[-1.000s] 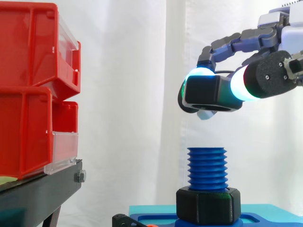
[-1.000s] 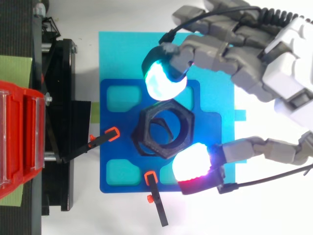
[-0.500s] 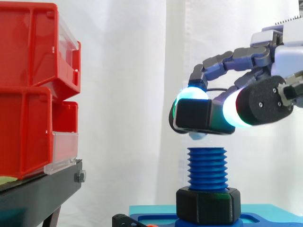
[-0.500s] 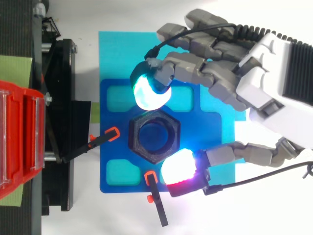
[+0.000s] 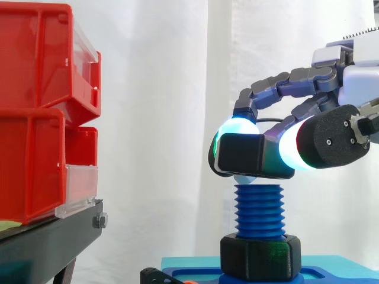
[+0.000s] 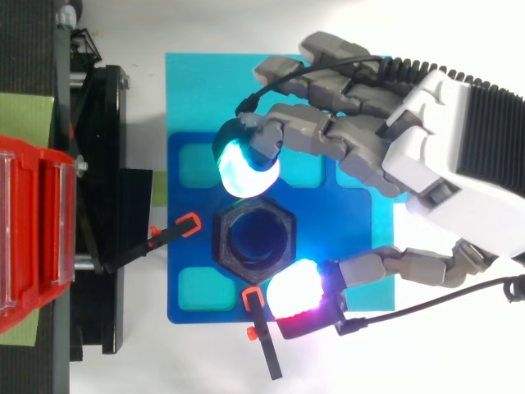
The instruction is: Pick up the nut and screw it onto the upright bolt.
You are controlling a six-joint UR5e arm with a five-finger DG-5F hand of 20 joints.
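Your hand: fingers and thumb curled, pinching the black nut by opposite sides | nut: level, right of frame centre, directly over the upright blue bolt, contact unclear | bolt: lower right in side view, second black nut at its foot

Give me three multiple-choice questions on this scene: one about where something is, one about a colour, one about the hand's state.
1. Where is the nut that the hand holds? A right over the bolt; B beside the bolt's foot; C far left of the bolt.
2. What colour is the bolt? A red; B blue; C white.
3. How is the hand? A open; B shut, empty; C pinching the nut.
Answers: 1 A, the top view shows blue through its hole; 2 B, its thread is blue; 3 C, glowing pads press its opposite sides.
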